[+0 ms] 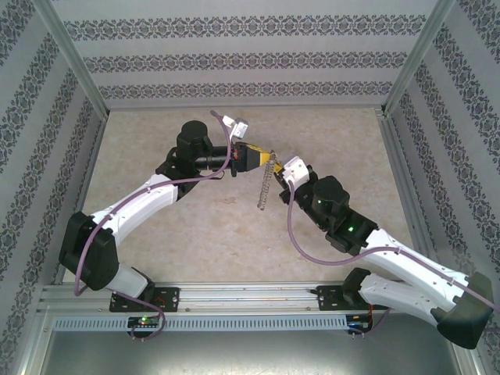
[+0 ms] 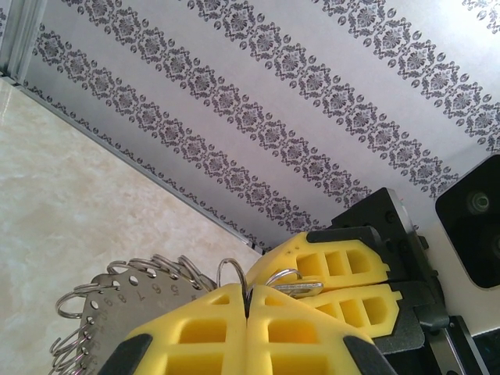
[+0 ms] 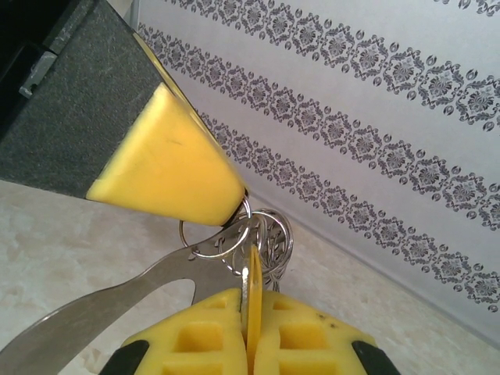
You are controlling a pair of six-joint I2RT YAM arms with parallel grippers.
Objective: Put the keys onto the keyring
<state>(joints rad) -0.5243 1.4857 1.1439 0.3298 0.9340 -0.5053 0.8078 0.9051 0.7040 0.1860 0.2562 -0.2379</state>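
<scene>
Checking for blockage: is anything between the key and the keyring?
Nothing visible. The right gripper is shut on the key, whose tip reaches the keyring pinched in the shut left gripper; other hanging rings crowd beside it.

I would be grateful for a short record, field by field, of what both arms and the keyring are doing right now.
left pincer: shut on a loop of the keyring
right pincer: shut on a thin gold key, seen edge-on
arms: tips meet mid-air over the table
keyring: coil of rings dangling below the tips
also on the rings: flat metal tag with numbered holes
key on ring: not yet evident
</scene>
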